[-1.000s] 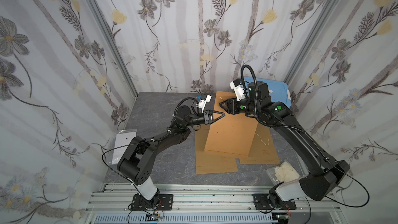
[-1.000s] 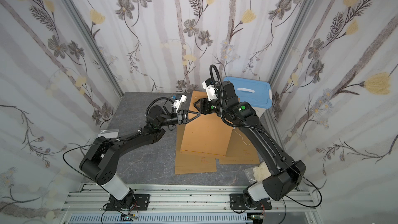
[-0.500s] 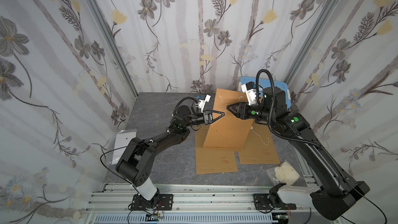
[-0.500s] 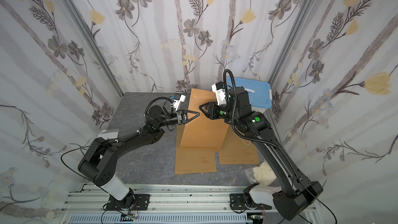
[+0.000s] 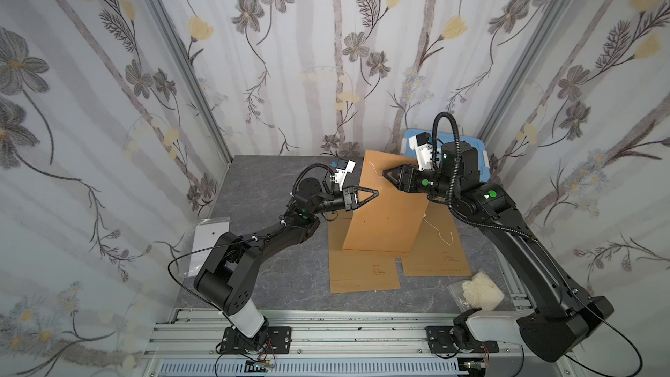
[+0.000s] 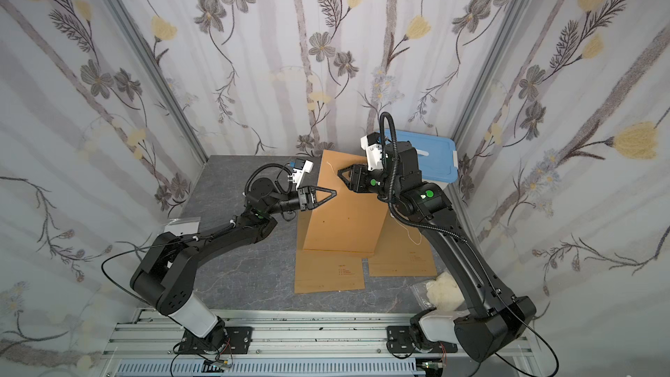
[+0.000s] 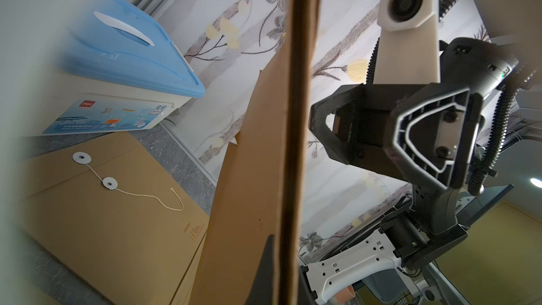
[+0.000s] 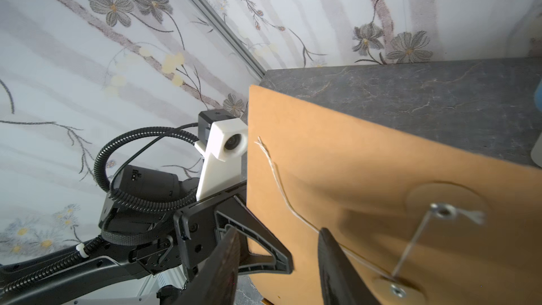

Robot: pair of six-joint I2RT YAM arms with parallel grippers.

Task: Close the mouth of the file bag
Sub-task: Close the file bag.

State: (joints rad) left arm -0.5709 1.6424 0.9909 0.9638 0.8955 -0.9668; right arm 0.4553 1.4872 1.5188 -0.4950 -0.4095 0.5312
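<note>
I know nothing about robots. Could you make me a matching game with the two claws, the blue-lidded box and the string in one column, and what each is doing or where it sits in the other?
Things
1. left gripper
2. right gripper
3. blue-lidded box
4. string

States
A. at the back right corner of the table, behind the raised file bag
B. open, at the bag's face
C. lying loose across the bag's face
D. shut on the bag's edge

Pairs: 1-D, 2-B, 3-A, 4-C

Both top views look down on the whole table [image 5: 253, 183] from high above its front edge. The wrist cameras face the file bag [image 7: 258, 171] closely.
</note>
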